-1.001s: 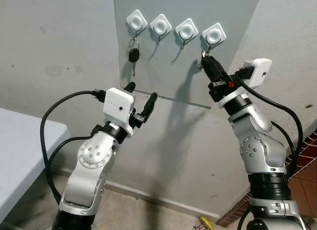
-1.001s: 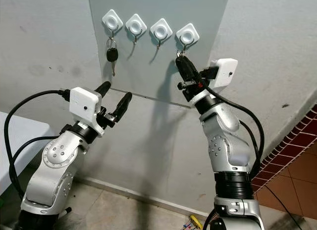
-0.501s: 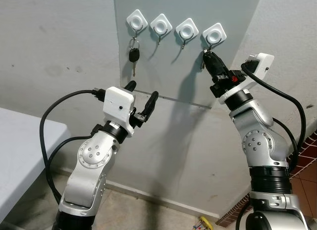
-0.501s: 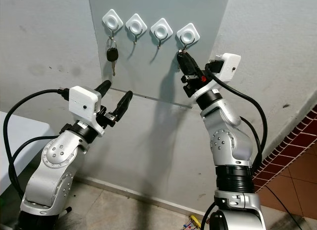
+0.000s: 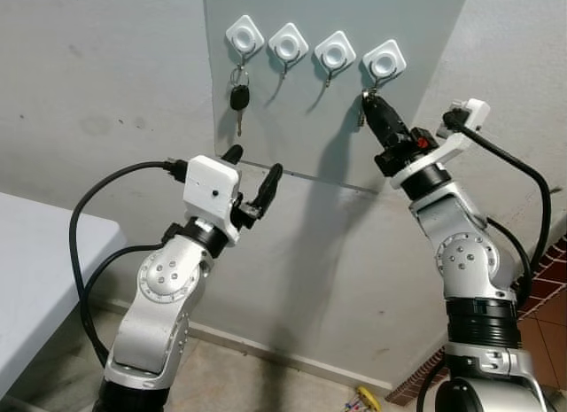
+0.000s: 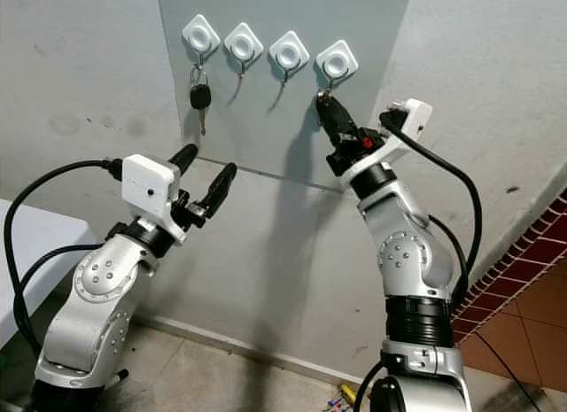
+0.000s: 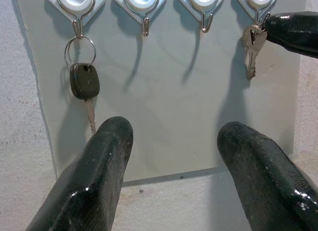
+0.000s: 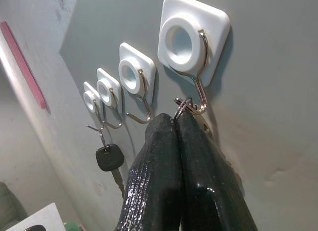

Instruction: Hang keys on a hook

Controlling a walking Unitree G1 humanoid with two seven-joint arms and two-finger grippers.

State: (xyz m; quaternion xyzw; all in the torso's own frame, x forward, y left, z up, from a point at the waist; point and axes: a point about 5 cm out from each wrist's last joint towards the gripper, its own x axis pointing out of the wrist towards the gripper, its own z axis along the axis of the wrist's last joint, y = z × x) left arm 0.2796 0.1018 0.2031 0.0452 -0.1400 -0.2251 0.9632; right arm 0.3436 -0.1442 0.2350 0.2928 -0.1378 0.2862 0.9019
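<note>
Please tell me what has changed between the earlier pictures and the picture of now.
The right gripper, shut on the silver key, rolled at the wrist and stayed at the rightmost hook; the key's ring now sits at that hook's wire, with the jaws not yet released. The left gripper stayed open below the board, and the black car key stayed on the leftmost hook.

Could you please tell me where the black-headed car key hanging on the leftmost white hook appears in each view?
Left eye view: the black-headed car key hangs upper left of centre.
Right eye view: it hangs upper left.
Left wrist view: it is at the left, above one of the open left gripper fingers.
Right wrist view: it lies low, left of the shut right gripper.
Shared landmark: the row of four white hooks.
</note>
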